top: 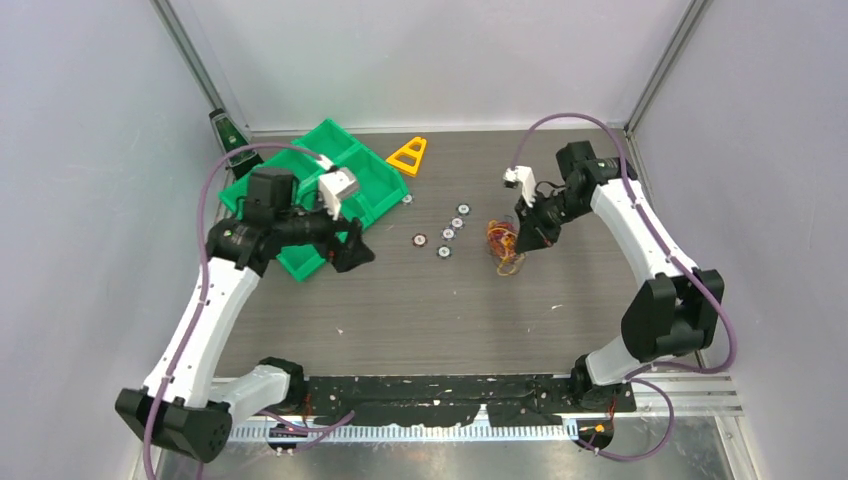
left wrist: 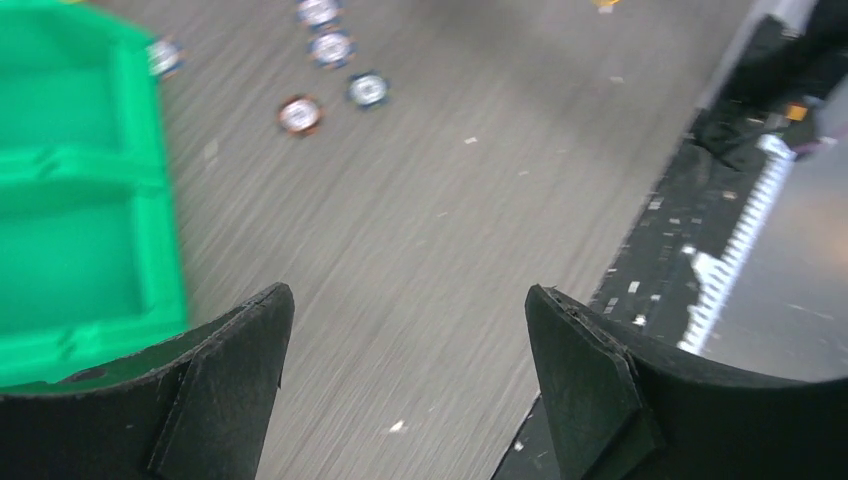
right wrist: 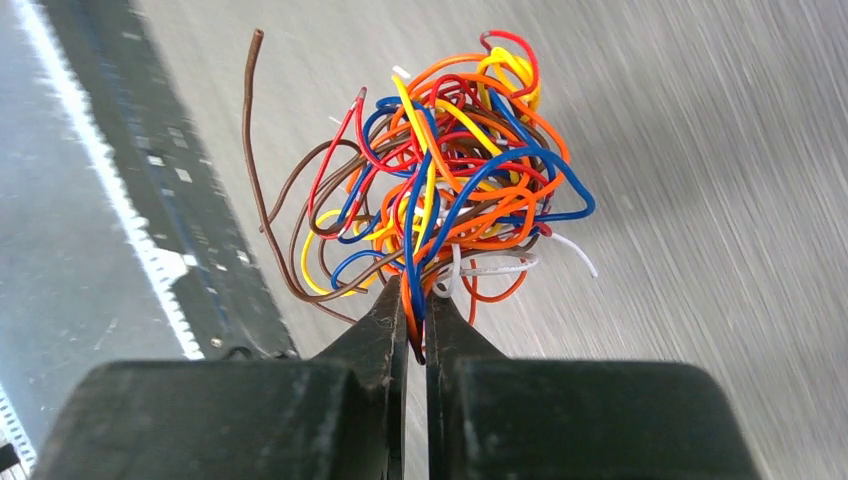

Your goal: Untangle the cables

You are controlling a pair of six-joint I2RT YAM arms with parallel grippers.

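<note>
Right gripper (right wrist: 415,318), well to the right of the green plastic divided bin (top: 372,172), is pinched tight on a few strands at the edge of the cables (right wrist: 450,170), a knotted ball of thin orange, yellow, red, brown, white and blue wires. Left gripper (left wrist: 410,310) hangs at the bin's near right corner, fingers spread wide, holding nothing. Small round ringed discs (top: 447,234) lie between the bin and the cables.

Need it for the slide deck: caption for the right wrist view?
Right gripper shut on a few strands of the tangled cables, grey wood-grain table behind.
</note>
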